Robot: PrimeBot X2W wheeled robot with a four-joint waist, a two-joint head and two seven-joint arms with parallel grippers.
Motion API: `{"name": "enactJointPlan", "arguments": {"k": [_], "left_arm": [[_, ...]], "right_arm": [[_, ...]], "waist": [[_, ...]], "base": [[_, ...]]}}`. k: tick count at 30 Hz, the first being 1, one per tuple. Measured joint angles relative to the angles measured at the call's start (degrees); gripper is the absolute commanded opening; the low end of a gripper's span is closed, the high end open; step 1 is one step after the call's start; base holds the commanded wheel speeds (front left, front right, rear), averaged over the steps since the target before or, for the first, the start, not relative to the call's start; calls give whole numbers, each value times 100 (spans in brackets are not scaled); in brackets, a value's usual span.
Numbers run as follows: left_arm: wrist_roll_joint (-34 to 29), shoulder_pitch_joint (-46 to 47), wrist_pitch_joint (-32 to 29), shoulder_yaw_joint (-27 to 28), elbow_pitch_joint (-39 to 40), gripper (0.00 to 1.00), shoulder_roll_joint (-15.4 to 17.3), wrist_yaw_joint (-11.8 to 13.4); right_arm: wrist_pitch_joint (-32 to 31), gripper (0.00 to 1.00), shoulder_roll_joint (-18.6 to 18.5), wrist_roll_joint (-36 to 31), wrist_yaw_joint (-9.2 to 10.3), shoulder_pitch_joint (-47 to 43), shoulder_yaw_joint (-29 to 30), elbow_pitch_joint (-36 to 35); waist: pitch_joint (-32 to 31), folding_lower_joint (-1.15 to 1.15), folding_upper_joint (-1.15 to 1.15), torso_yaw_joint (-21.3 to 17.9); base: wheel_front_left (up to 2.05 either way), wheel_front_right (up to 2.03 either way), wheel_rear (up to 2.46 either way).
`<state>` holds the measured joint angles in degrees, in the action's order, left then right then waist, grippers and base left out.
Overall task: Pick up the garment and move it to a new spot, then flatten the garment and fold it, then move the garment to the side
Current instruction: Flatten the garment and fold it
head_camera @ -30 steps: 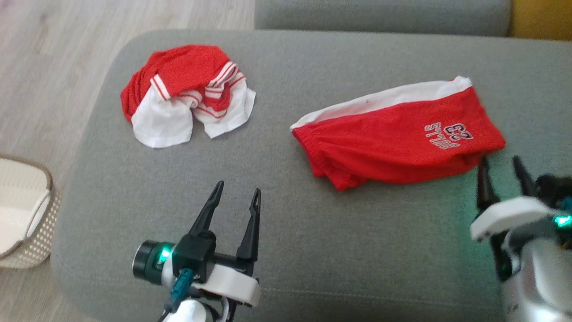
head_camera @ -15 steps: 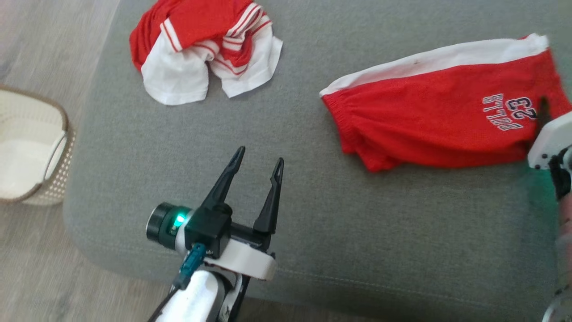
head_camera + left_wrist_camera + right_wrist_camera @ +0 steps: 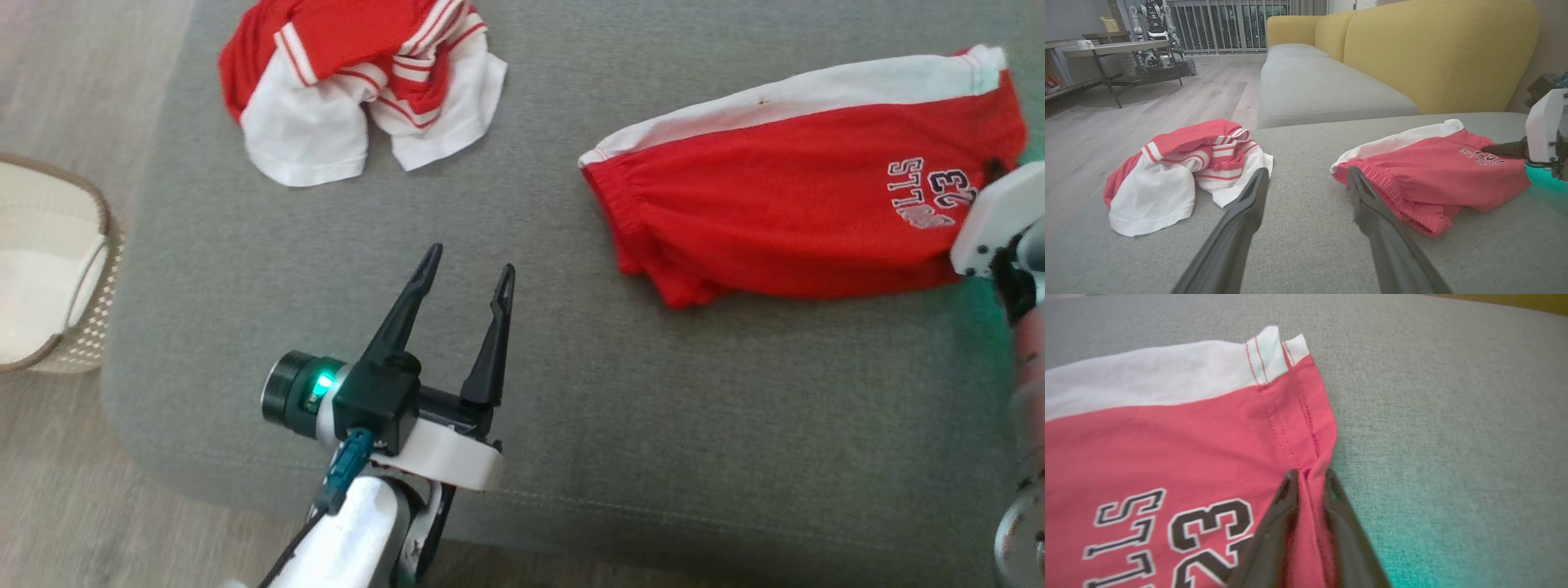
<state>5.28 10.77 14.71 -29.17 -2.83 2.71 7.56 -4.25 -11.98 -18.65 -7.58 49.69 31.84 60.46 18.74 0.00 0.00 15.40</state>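
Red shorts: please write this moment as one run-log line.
right pincer: shut on hem of red shorts | left pincer: open, above grey cushion

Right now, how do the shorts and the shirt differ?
The shorts lie flat; the shirt is a crumpled heap. The right tool pinches the shorts' hem; nothing touches the shirt. The shorts bear a 23; the shirt has striped trim. Both are red and white, on the grey cushion.
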Motion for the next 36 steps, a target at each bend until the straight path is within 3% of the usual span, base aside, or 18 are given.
{"name": "enactJointPlan", "arguments": {"k": [11, 19, 24, 30, 36], "left_arm": [[-2, 7, 0, 233, 82, 100, -1, 7], [-111, -9, 0, 266, 71, 100, -1, -56], [-116, -72, 0, 272, 56, 100, -1, -79], [-118, -217, 0, 261, -67, 100, -1, -135], [-116, -259, 0, 213, -125, 100, -1, -153]], "right_arm": [[531, 0, 66, 215, -16, -16, 216, 97], [595, 0, -299, 124, 5, -411, 293, -308], [633, 0, -309, -31, 5, -594, 240, -591], [634, 0, -62, -129, 5, -606, -131, -1073], [563, 0, 291, 0, 5, -609, -867, -1469]], "waist": [[-20, 0, 0, -602], [-274, 0, 0, -1001], [-453, 0, 0, -1081], [-663, 0, 0, -1107], [-882, 0, 0, -1049]], "base": [[0, 0, 0], [0, 0, 0], [0, 0, 0], [0, 0, 0], [0, 0, 0]]}}
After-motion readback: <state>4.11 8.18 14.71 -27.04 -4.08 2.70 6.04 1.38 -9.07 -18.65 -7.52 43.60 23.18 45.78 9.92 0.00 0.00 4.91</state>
